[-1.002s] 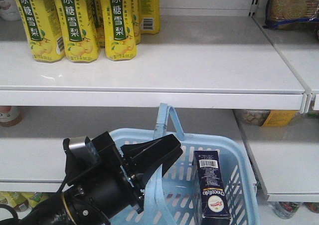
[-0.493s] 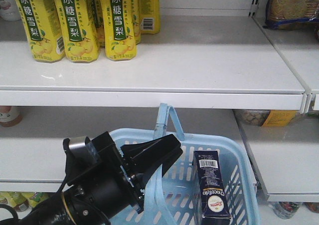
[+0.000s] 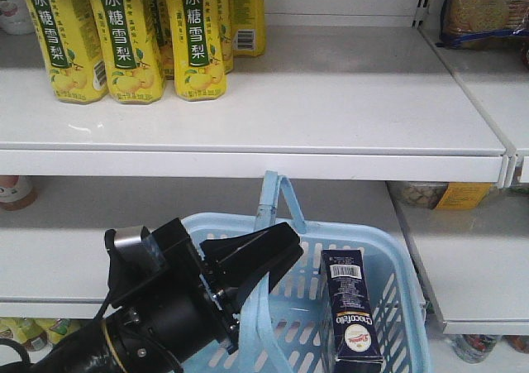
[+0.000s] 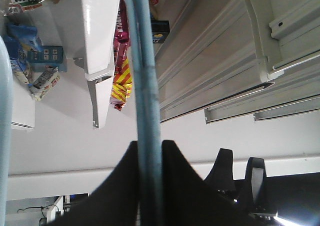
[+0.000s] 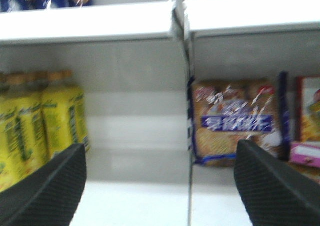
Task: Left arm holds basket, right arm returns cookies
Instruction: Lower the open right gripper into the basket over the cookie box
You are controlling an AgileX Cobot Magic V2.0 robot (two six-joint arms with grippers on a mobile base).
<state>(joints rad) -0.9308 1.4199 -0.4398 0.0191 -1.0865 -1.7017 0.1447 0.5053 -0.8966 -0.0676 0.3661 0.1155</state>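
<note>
Exterior front-facing view shows the left arm [image 3: 165,307] reaching up from the lower left to the basket [image 3: 347,231], which sits out in front of the lower shelf [image 3: 66,265]; its base is out of frame, so I judge rather than see that the arm carries it. The left wrist view explains the hold: the jaws are closed on the pale blue handle [image 4: 148,110], one black tip on each side of the bar, a pinch that should stop the basket swinging while the other arm works. The cookies [image 3: 351,307] stand on end inside the basket against its right wall, barcode label uppermost, so the carton's upper half is exposed and looks easy to take from above. In the right wrist view the right jaws are spread wide with nothing between them, facing the shelves, with yellow bottles [image 5: 45,121] on the left and a bag of biscuits [image 5: 232,121] on the right; no carton is in sight there, so I judge the pick-up has not begun. The bare stretch of upper shelf [image 3: 347,100] looks a likely return spot
</note>
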